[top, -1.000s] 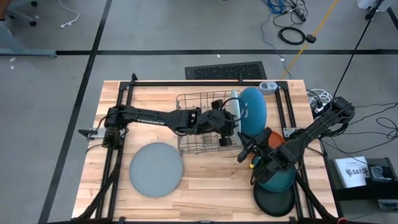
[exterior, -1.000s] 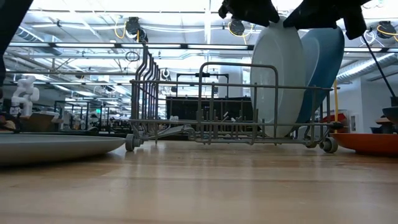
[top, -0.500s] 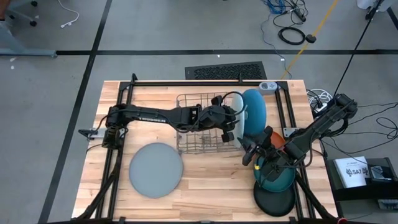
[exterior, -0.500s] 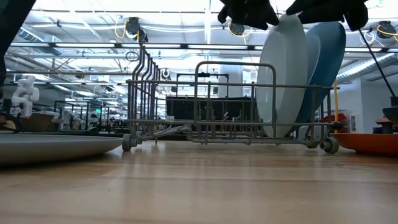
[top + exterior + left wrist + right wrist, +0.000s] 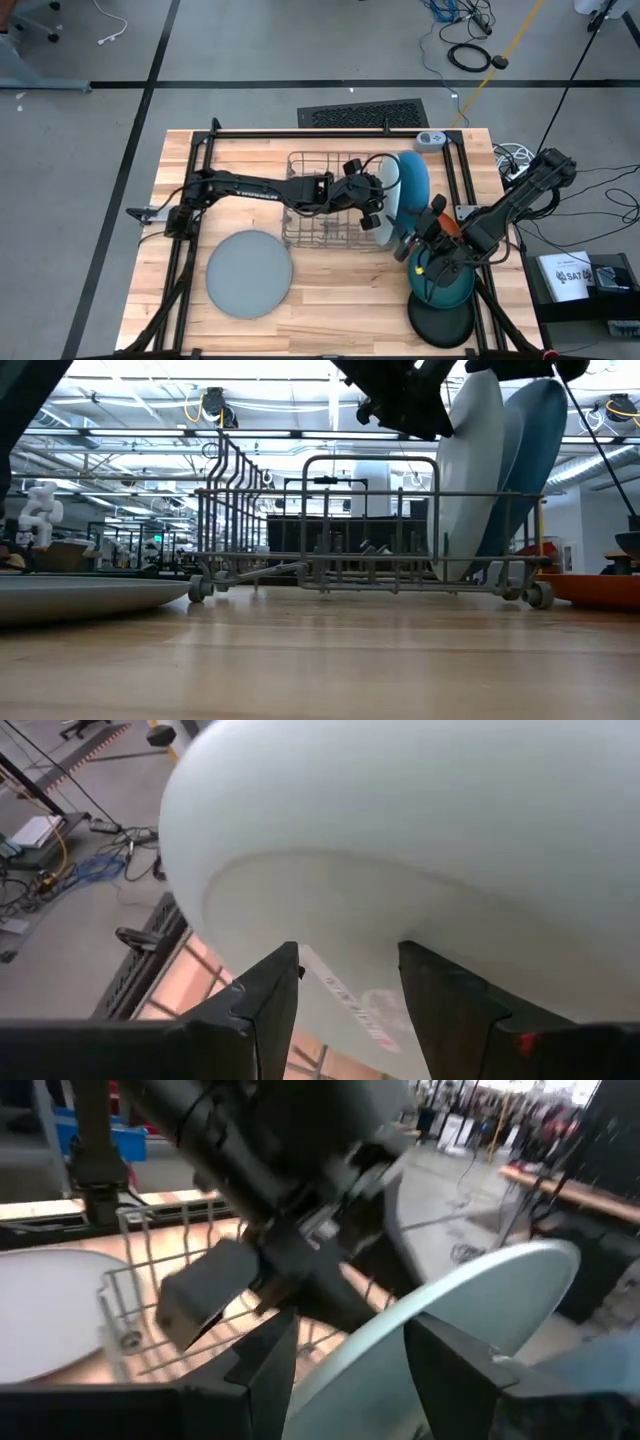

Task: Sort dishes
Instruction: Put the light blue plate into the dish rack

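The wire dish rack [image 5: 325, 200] sits mid-bench in the high view, with two plates on edge at its right end – the pale blue plate [image 5: 385, 205] and the blue plate [image 5: 411, 178] behind it. The left end effector [image 5: 372, 205] is part open against the pale plate's face from the frame's left, so that arm is nearest; the plate stands tall. The right end effector [image 5: 407, 246] hangs spread, lower right of the plate – holding nothing, I think.

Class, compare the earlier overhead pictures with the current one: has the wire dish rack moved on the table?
Yes. Seen from above, the dish rack has slid slightly towards the table's front edge; the grey plate lying flat gives the reference.
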Available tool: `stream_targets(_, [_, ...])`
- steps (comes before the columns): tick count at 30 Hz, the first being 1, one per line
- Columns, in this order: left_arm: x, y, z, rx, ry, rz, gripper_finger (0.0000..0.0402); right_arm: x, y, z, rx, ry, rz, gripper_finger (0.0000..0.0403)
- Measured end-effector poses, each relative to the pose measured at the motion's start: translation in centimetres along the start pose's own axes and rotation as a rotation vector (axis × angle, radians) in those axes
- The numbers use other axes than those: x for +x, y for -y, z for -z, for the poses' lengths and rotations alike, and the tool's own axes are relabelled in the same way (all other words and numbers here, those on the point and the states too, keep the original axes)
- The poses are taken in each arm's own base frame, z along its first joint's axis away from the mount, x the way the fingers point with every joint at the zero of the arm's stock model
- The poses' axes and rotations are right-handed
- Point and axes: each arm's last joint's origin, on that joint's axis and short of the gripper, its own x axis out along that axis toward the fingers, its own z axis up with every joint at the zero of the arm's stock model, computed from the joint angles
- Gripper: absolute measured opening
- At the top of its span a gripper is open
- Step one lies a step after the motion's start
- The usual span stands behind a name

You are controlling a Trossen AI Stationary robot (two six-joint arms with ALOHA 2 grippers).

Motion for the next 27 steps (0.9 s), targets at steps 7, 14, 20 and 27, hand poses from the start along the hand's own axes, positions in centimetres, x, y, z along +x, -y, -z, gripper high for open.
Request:
stream_targets(7, [0.2,0.3,0.1,-0.018,0.002,0.049,0.0178,-0.4,1.1,-1.0,-0.073,0.042,0.038,0.0177])
stream_targets(14, [0.2,0.3,0.1,-0.039,0.002,0.065,0.0178,-0.4,1.2,-1.1,-0.096,0.036,0.028,0.0176])
stream_targets(20, [0.1,0.5,0.2,-0.039,0.0,0.073,0.0178,-0.4,1.1,-0.9,-0.026,0.008,-0.013,0.0204])
stream_targets(27, [0.1,0.6,0.6,-0.022,-0.046,0.077,0.0178,-0.4,1.1,-0.7,0.027,-0.045,-0.074,0.0278])
